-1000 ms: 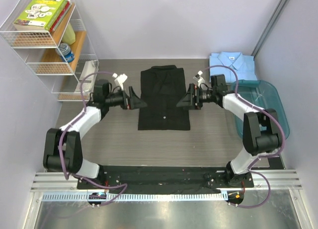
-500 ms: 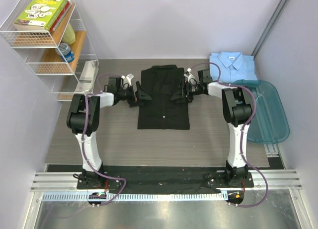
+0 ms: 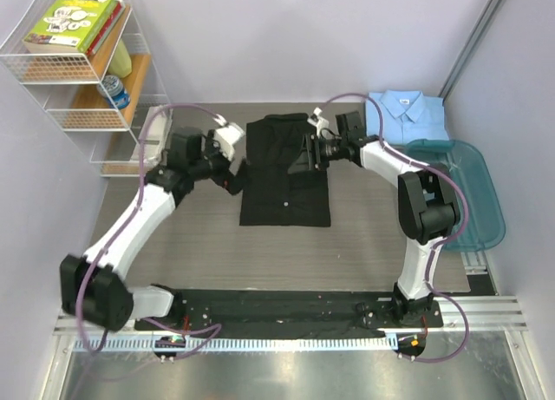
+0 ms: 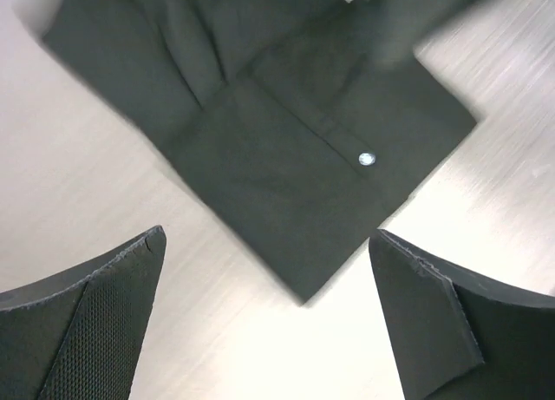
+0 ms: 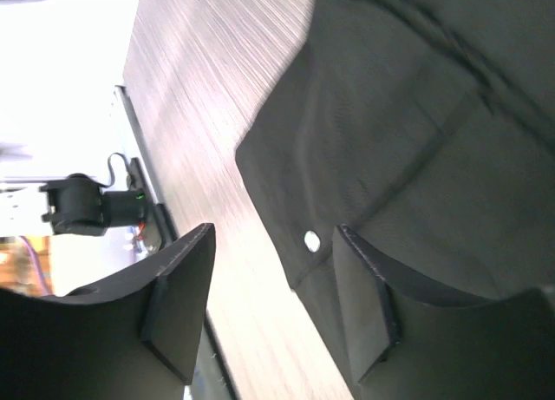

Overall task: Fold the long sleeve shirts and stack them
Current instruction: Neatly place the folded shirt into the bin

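The black shirt (image 3: 286,174) lies folded flat at the table's middle, collar at the far end. The light blue shirt (image 3: 405,114) lies folded at the far right. My left gripper (image 3: 236,176) is open and empty, above the black shirt's left edge. In the left wrist view its jaws (image 4: 267,239) stand wide apart over a corner of the black shirt (image 4: 260,122), with a pale button (image 4: 367,160) showing. My right gripper (image 3: 305,155) is closing and empty over the shirt's right side. In the right wrist view (image 5: 276,231) it straddles the black shirt's edge (image 5: 416,140).
A teal plastic tub (image 3: 468,192) sits at the right edge, beside the light blue shirt. A wire shelf (image 3: 87,79) with books and a jar stands at the far left. A black mounting plate (image 3: 286,309) runs along the near edge.
The right gripper has moved in a little from the shirt's edge. The right gripper now reaches over the black shirt. Both arms have changed pose. The left stays open; the right is closing.
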Controlling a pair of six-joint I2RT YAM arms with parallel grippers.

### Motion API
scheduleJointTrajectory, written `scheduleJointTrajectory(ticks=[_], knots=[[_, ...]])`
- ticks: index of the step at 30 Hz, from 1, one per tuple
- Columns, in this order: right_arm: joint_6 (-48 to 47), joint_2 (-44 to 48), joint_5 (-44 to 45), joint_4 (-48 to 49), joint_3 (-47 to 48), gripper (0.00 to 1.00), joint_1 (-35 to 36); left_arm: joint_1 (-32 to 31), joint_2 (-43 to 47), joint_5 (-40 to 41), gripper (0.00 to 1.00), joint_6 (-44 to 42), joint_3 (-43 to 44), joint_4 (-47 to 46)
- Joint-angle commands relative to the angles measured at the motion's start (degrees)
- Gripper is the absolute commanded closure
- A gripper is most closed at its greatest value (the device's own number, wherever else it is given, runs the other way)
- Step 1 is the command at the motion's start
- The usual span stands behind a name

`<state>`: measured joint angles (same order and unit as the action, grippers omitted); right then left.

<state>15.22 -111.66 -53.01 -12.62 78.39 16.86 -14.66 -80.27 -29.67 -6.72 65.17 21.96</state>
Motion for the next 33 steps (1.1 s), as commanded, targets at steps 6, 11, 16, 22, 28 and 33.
scheduleJointTrajectory(ticks=[6, 11, 16, 22, 28, 33], knots=[[-9.9, -5.9, 5.1, -4.7, 6.9, 0.58, 5.3, -27.1, 17.8, 29.1, 0.0, -38.1, -25.7, -10.8], [-12.2, -11.9, 5.4, -6.3, 8.4, 0.64, 5.5, -39.2, 12.7, 39.4, 0.0, -37.5, -32.3, -23.3], [-12.6, -14.7, 5.7, -6.7, 8.7, 0.66, 5.3, -44.6, 0.5, 45.5, 0.0, -35.2, -33.6, -34.7], [-13.4, -16.6, 6.5, -7.7, 8.4, 0.67, 5.2, -45.2, -12.4, 50.5, 0.21, -39.0, -34.1, -47.2], [-13.5, -18.3, 6.3, -8.6, 8.8, 0.68, 4.7, -45.1, -20.1, 53.0, 0.34, -40.3, -32.7, -52.5], [-13.7, -17.8, 6.0, -8.6, 8.2, 0.68, 4.8, -44.5, -20.5, 53.6, 0.62, -40.1, -31.0, -50.1]])
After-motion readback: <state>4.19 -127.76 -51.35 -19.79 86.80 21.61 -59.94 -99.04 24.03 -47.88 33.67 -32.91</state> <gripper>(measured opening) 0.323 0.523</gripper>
